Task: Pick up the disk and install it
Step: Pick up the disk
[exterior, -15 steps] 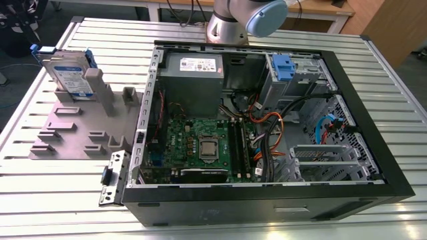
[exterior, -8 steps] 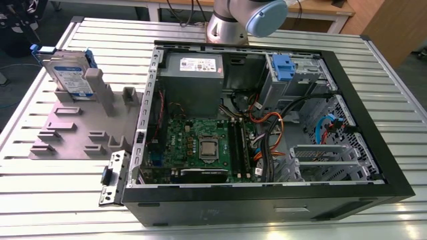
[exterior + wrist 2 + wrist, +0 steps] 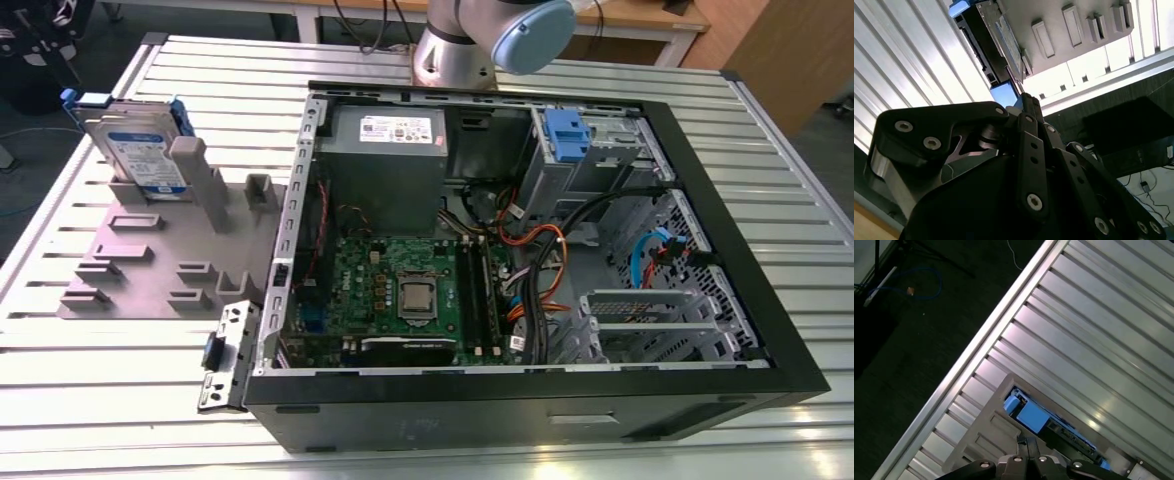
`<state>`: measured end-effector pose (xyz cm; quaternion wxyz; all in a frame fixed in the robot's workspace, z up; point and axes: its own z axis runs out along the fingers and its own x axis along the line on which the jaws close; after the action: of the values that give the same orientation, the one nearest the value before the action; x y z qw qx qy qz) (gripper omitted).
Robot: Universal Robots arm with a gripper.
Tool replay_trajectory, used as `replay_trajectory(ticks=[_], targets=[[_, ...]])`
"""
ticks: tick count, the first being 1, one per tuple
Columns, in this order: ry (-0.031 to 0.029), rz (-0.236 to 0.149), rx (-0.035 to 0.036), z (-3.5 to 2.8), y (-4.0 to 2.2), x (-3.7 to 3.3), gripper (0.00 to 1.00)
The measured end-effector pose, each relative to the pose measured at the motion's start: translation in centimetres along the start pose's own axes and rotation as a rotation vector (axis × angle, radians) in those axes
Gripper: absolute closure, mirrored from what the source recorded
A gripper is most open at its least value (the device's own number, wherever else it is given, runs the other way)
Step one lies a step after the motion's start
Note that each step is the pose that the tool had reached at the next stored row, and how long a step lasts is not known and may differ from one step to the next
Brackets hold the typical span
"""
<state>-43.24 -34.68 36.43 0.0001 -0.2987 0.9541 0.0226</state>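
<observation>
The slatted metal table (image 3: 80, 350) carries everything. On it lies the open computer case (image 3: 534, 405), its boards and cables uncovered. Just beside the case, on the exterior view's left, sits the grey holder (image 3: 160, 260) with many slots. The disk (image 3: 140, 150) stands upright on its edge in this holder, at the corner far from the case, its label facing outward and its blue bracket around it. In both wrist views my claw (image 3: 1021, 441) has its two fingers pressed together with nothing between them. The tips point at the blue end of the disk (image 3: 1031, 416), very near; if they touch it, I cannot tell
</observation>
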Motion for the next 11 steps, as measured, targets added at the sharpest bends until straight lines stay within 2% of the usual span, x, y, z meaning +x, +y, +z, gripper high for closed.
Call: replay_trajectory(ticks=[11], targets=[[0.0030,-0.069,-0.0009,0.00,0.00,0.00,0.89]])
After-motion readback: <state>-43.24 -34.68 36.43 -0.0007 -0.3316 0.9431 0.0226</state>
